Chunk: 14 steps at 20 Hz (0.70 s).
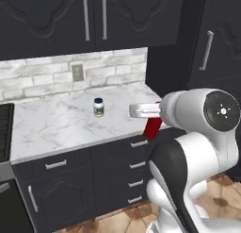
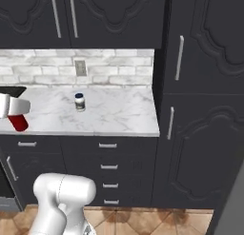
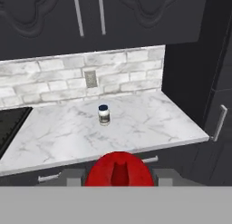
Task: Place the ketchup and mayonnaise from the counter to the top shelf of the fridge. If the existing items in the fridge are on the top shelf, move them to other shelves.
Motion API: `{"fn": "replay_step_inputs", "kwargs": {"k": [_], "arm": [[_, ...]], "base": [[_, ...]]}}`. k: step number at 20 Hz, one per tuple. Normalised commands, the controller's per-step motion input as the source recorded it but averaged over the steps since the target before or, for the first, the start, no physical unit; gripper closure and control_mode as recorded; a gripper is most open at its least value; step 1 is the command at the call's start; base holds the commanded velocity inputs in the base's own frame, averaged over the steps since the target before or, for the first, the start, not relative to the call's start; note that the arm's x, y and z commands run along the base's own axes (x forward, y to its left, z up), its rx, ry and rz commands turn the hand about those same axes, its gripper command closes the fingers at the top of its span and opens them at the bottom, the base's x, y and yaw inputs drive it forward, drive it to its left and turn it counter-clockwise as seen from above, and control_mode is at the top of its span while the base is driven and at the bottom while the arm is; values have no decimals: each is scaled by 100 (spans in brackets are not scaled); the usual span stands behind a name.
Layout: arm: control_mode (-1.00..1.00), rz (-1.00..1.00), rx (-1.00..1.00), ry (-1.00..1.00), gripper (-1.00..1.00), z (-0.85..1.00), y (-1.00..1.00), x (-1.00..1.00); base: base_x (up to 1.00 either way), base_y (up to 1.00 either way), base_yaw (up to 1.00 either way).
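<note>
Gripper (image 3: 118,178) clenched on the ketchup (image 3: 119,172), bottle hanging below the hand in the left base view, clear of the counter's (image 1: 61,121) front edge. Mayonnaise (image 1: 98,107) standing upright mid-counter, straight ahead of the claw. Probably next: carrying the ketchup toward the fridge, with no open grey cabinet visible here.

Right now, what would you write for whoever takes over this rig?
Hand: shut on the ketchup, lifted off the counter and held in front of its edge.
Mayonnaise: upright on the counter, mid-slab, untouched.
Done: ketchup picked up.
Left: carry ketchup to the fridge's top shelf, fetch the mayonnaise, place it there too; clear that shelf if anything sits on it.
</note>
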Motion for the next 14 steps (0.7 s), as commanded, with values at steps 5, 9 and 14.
{"fn": "replay_step_inputs", "kwargs": {"k": [5, 9, 14], "arm": [[100, 0, 0, 0, 100, 0, 0, 0], [100, 0, 0, 0, 100, 0, 0, 0], [100, 0, 0, 0, 100, 0, 0, 0]], "base": [[-41, -14, -42], [-8, -14, -46], [11, -11, -49]]}}
